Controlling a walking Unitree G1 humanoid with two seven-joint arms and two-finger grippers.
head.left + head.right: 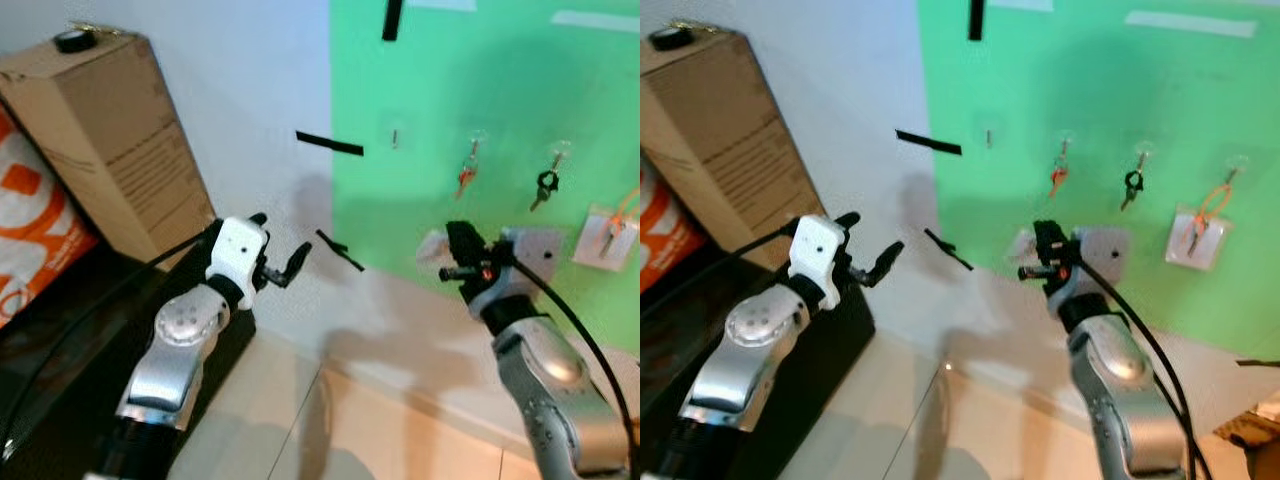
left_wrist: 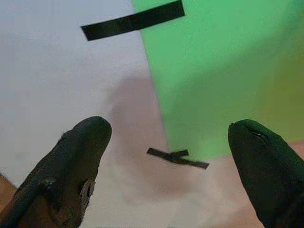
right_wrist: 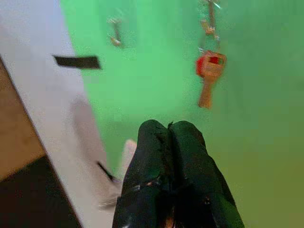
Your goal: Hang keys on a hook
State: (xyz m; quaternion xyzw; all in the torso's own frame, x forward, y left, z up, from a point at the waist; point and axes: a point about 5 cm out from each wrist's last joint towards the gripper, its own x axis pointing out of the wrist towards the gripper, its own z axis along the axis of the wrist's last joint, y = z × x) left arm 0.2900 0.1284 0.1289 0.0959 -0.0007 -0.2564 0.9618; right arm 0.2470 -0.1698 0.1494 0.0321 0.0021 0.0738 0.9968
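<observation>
A green board point(image 1: 480, 90) on the wall carries small hooks. A red-headed key point(image 3: 209, 76) hangs from one hook, a black key point(image 1: 545, 185) from the one to its right, and a key on an orange loop point(image 1: 612, 230) over a white pad further right. An empty hook point(image 1: 395, 137) sits left of the red key. My right gripper point(image 1: 458, 250) is raised just below the red key, fingers point(image 3: 156, 142) shut with a white pad hanging by them. My left gripper point(image 1: 280, 240) is open in front of the white wall, left of the board.
A tall cardboard box point(image 1: 100, 130) leans at the left with a small black round object point(image 1: 75, 40) on top. Below it are a dark cabinet point(image 1: 60, 330) and an orange-and-white bag point(image 1: 30, 220). Black tape strips point(image 1: 330, 144) mark the wall.
</observation>
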